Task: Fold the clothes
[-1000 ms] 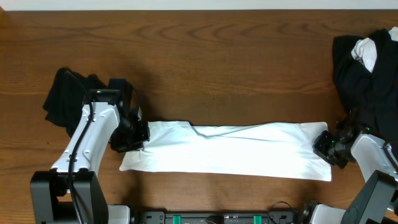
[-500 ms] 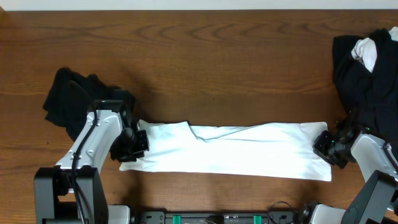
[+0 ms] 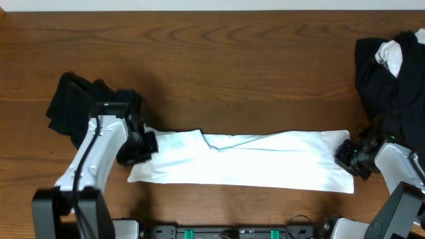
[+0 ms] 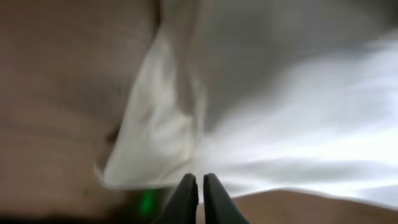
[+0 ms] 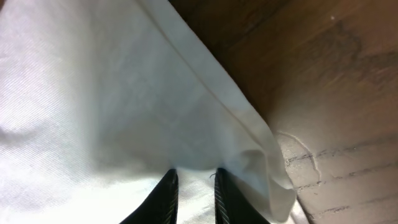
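The white T-shirt [image 3: 246,159] lies folded into a long flat strip across the front of the table. My left gripper [image 3: 143,147] is at its left end. In the left wrist view its jaws [image 4: 199,177] are almost closed, empty above the edge of the blurred white cloth [image 4: 298,112]. My right gripper [image 3: 345,156] is at the strip's right end. In the right wrist view its fingers [image 5: 194,174] press on the cloth [image 5: 93,93], which bunches between them. The green-and-black print is hidden.
A small black fabric bundle [image 3: 70,106] lies behind my left arm. A black garment heap [image 3: 392,86] with white cloth [image 3: 392,54] sits at the far right, close to my right arm. Wooden tabletop [image 3: 232,66] stretches behind the shirt.
My left gripper has barely moved overall, and the shirt's left end has stayed in place. The right gripper has not moved.
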